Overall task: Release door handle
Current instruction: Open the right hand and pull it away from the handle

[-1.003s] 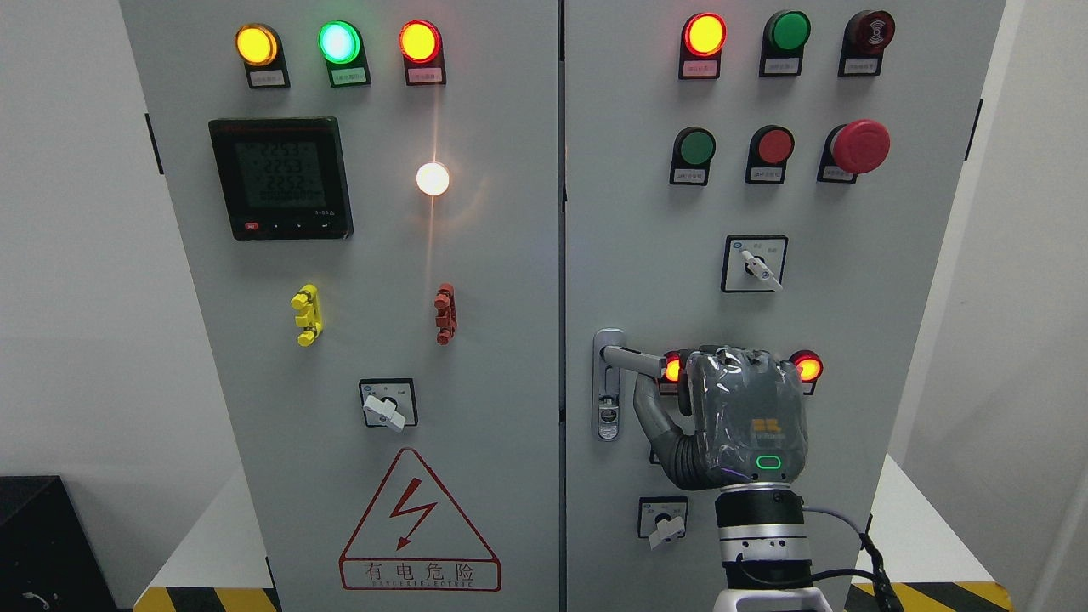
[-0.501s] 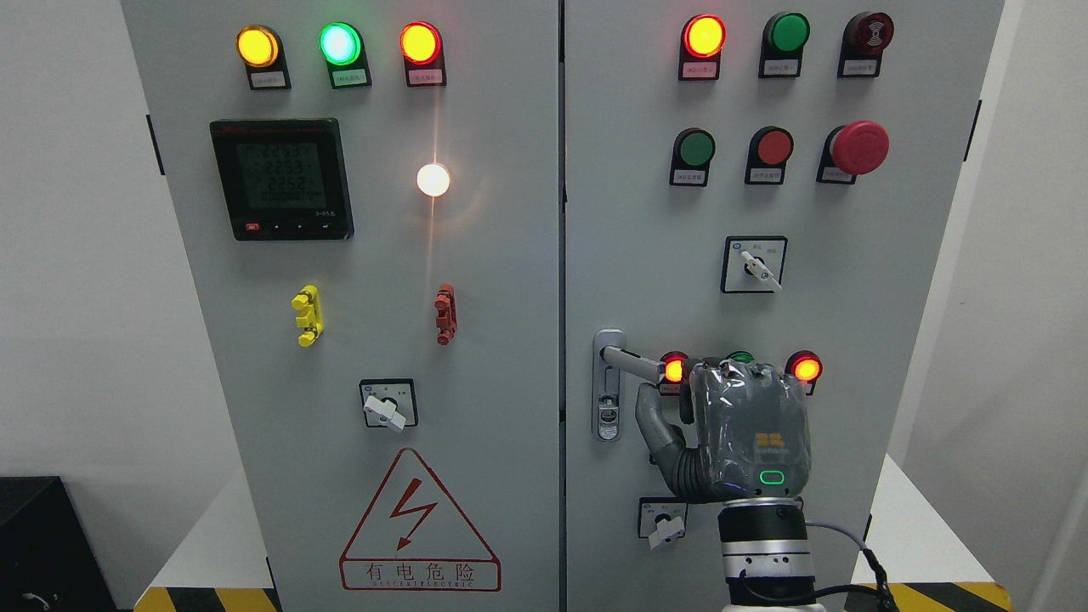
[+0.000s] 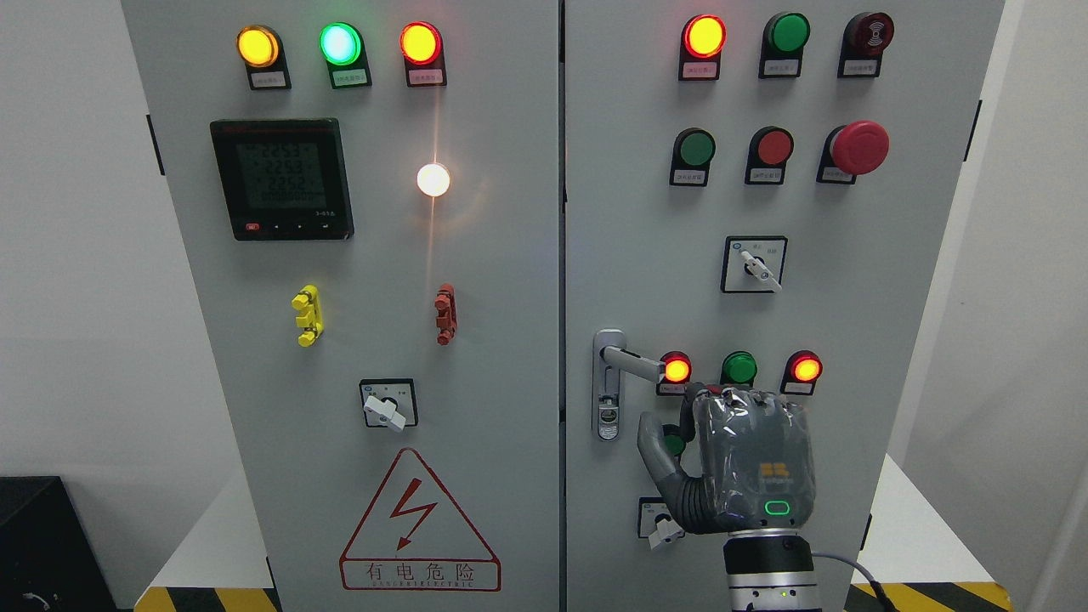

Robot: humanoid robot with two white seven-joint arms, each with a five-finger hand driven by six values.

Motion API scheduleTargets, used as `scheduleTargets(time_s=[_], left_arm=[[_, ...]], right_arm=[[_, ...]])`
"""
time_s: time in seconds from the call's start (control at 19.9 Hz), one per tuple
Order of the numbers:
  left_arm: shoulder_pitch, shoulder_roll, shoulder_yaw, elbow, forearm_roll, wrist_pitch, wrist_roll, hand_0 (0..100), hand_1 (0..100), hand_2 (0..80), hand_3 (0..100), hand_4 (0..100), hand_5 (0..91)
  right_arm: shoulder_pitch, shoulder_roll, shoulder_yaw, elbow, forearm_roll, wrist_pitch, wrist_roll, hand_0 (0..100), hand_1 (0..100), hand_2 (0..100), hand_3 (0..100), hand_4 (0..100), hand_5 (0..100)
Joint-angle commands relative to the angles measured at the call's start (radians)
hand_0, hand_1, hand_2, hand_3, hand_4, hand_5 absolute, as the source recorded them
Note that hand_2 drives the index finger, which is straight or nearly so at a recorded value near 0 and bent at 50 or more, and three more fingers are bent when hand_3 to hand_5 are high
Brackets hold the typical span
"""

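Now door handle pointing right (slightly downward), right hand below, apart

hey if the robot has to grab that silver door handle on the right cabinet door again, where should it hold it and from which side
Probably the free end of the silver lever door handle, which juts rightward from its upright backplate with bare panel below. The right hand, closed just below, could rise and wrap the bar from underneath, staying left of the lit red lamp.
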Motion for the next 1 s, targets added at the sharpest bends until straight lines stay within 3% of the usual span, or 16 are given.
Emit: scheduleTargets(time_s=[0.0,0.1,0.15,0.25,0.3,0.4,0.55,0.6,0.7,0.95], left_arm=[[-0.026,0.0,0.0,0.029,0.0,0.0,0.001,12,56,0.0,0,0,0.0],[-0.026,0.0,0.0,0.029,0.0,0.0,0.001,12,56,0.0,0,0,0.0],[-0.026,0.0,0.0,0.029,0.0,0.0,0.001,12,56,0.0,0,0,0.0],[-0.026,0.0,0.0,0.029,0.0,0.0,0.001,12,56,0.0,0,0,0.0],[-0.026,0.0,0.0,0.029,0.0,0.0,0.001,12,56,0.0,0,0,0.0],[-0.026,0.0,0.0,0.029,0.0,0.0,0.001,12,56,0.0,0,0,0.0],[-0.026,0.0,0.0,0.029,0.0,0.0,0.001,12,56,0.0,0,0,0.0],[-0.026,0.0,0.0,0.029,0.0,0.0,0.001,12,56,0.0,0,0,0.0],[-0.026,0.0,0.0,0.029,0.0,0.0,0.001,12,56,0.0,0,0,0.0],[-0.026,0.0,0.0,0.029,0.0,0.0,0.001,12,56,0.0,0,0,0.0]], right_arm=[[0.08,-0.003,-0.08,-0.094,-0.023,-0.074,-0.007,52,39,62,80,81,81],[0.108,-0.003,-0.128,-0.117,-0.045,-0.141,-0.013,52,38,52,69,68,65],[0.116,-0.002,-0.151,-0.128,-0.054,-0.172,-0.019,52,38,51,68,66,64],[0.126,0.0,-0.198,-0.145,-0.081,-0.227,-0.021,51,37,40,52,51,51],[0.131,0.0,-0.227,-0.154,-0.112,-0.264,-0.022,51,37,39,50,51,49],[0.136,0.0,-0.295,-0.156,-0.178,-0.345,-0.033,51,36,30,39,38,38],[0.137,0.001,-0.37,-0.156,-0.23,-0.436,-0.031,52,34,19,27,28,28],[0.137,0.003,-0.381,-0.159,-0.236,-0.448,-0.031,52,33,18,26,27,27],[0.137,0.003,-0.382,-0.167,-0.241,-0.452,-0.031,52,30,1,11,14,16],[0.142,0.003,-0.376,-0.168,-0.307,-0.481,-0.045,53,25,0,0,1,4]])
